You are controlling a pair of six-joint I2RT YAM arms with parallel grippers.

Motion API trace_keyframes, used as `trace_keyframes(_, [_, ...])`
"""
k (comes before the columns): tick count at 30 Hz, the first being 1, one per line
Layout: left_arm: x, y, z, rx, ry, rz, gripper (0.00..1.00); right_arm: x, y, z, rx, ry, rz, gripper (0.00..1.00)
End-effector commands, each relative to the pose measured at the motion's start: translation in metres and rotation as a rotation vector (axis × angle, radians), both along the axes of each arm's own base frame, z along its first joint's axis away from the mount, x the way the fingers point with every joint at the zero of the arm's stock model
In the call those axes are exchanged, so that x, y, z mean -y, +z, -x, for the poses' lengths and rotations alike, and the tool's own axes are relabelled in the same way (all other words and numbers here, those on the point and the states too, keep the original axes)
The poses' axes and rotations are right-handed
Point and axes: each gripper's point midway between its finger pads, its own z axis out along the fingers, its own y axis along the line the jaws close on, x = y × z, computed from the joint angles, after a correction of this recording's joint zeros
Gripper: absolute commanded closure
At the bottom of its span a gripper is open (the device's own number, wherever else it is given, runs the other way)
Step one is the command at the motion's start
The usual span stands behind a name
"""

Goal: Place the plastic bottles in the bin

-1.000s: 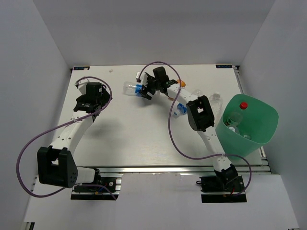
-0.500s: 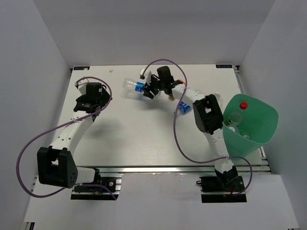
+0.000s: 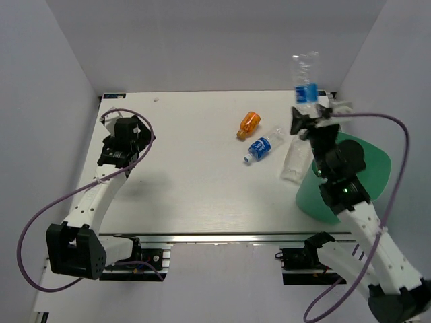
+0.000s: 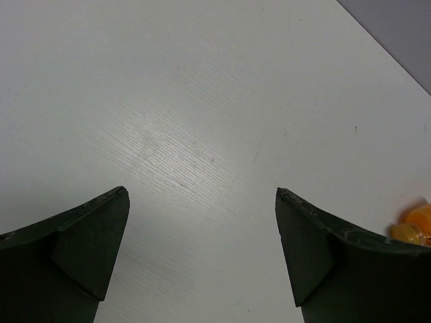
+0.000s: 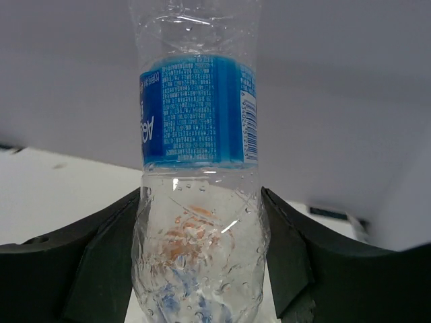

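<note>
Transfer step: the right end effector (image 3: pixel 306 121) pinches a blue-labelled bottle (image 3: pixel 306 75), raised near the bin (image 3: pixel 378 167); the left end effector (image 4: pixel 201 195) hangs spread above the bench (image 4: pixel 202 101). Next, we judge, the bottle must travel over the bin's mouth before release.

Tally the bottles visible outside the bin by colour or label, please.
Blue-label bottles: 2 (held bottle in the right gripper; lying bottle)
Orange bottle: 1
Plain clear bottle: 1
Total: 4
The inside of the bin is mostly hidden and is not counted.
</note>
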Motion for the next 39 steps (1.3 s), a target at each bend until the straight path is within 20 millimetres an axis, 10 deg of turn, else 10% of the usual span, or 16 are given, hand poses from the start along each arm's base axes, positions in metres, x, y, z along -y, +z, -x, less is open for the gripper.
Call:
trace_keyframes(1, [0.006, -0.002, -0.002, 0.005, -0.041, 0.015, 0.02, 0.098, -0.033, 0.020, -0.078, -0.417, -0.179, 0.53])
trace_keyframes(9, [0.007, -0.009, -0.003, -0.008, -0.056, 0.011, 0.02, 0.191, -0.069, 0.108, -0.052, -0.777, -0.420, 0.38])
trace_keyframes(23, [0.002, -0.002, 0.003, 0.007, -0.034, 0.002, 0.02, 0.194, -0.080, 0.099, -0.145, -0.861, -0.314, 0.11])
trace_keyframes(33, [-0.001, -0.009, 0.001, -0.024, -0.019, -0.014, 0.02, 0.123, -0.013, 0.061, -0.151, -0.461, -0.072, 0.11])
trace_keyframes(39, [-0.003, -0.014, 0.005, -0.038, -0.006, -0.020, 0.02, 0.023, -0.046, -0.007, -0.367, -0.133, 0.098, 0.11])
